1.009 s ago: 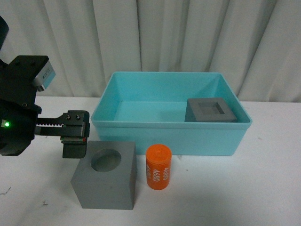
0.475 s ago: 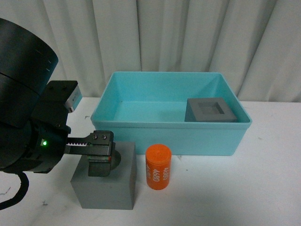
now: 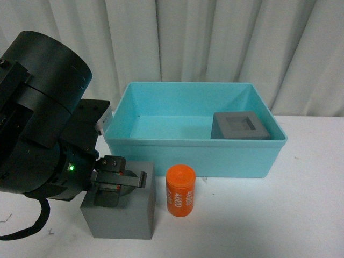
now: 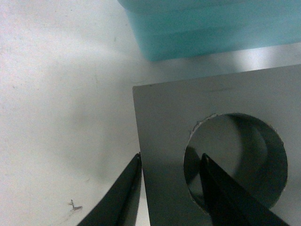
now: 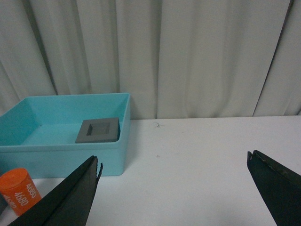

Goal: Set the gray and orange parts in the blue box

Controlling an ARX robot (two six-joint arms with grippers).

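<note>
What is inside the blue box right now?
One gray cube with a square recess sits in the blue box, near its right wall. Visible floor elsewhere is bare; the near wall hides the strip behind it.

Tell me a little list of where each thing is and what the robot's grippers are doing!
round-hole gray cube: on the table, in front of the blue box
square-hole gray cube: inside the blue box, right end
orange cylinder: upright on the table, right of the round-hole gray cube
left gripper: closing, one finger in the round hole, one outside the cube's wall
right gripper: open, holding nothing
</note>
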